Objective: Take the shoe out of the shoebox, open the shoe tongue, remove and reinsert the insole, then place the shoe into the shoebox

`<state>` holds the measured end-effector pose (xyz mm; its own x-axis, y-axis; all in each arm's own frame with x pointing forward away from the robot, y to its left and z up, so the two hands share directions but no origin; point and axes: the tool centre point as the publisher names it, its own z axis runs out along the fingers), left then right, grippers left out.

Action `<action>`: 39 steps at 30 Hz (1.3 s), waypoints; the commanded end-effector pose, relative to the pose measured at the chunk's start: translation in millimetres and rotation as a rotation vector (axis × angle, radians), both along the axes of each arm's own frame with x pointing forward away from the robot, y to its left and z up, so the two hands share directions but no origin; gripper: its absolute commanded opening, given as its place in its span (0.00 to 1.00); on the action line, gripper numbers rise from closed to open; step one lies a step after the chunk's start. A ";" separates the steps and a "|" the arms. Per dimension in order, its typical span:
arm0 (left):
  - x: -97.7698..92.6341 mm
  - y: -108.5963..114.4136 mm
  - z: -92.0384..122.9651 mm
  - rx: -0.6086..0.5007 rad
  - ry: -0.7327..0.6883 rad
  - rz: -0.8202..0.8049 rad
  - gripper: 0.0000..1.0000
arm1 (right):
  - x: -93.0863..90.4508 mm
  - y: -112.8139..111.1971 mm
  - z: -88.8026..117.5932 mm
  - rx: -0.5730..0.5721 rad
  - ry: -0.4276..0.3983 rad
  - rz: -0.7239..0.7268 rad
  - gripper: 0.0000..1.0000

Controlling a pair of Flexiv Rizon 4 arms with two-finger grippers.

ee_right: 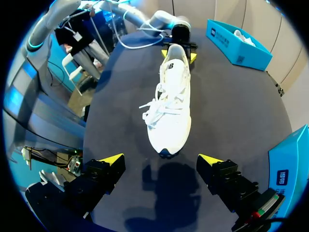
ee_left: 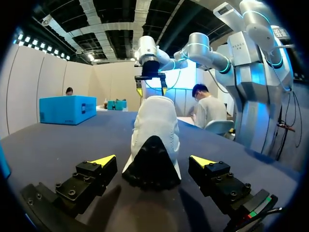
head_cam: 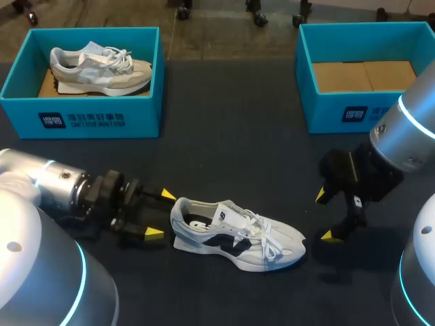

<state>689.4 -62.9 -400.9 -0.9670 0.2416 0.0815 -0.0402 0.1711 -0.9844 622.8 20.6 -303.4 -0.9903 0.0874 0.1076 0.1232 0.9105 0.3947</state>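
A white shoe with dark side panels [head_cam: 238, 236] lies on the dark table, heel toward my left arm, toe toward my right. My left gripper [head_cam: 159, 213] stands open just behind the heel; in the left wrist view the dark heel [ee_left: 152, 164] sits ahead of and between the open fingers of the left gripper [ee_left: 152, 161], not touched. My right gripper [head_cam: 325, 216] is open a little beyond the toe. The shoe [ee_right: 171, 104], in the right wrist view, lies ahead of the open right gripper [ee_right: 164, 159], laces loose.
A teal shoebox [head_cam: 85, 119] at the back left holds a second pale shoe [head_cam: 102, 68]. Another teal shoebox [head_cam: 353, 112] at the back right shows only its cardboard floor. Bare table lies between the boxes.
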 end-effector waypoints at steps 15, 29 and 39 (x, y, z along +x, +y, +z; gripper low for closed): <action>1.3 -13.1 -4.7 0.005 -0.011 0.011 1.00 | -0.6 0.4 -0.9 -0.002 -0.001 0.000 1.00; -6.4 -32.3 -12.8 0.050 0.007 0.010 1.00 | -0.6 0.4 -0.9 -0.002 -0.001 0.000 1.00; -19.6 -43.3 -13.8 0.056 0.018 -0.019 1.00 | -0.6 0.4 -0.9 -0.002 -0.001 0.000 1.00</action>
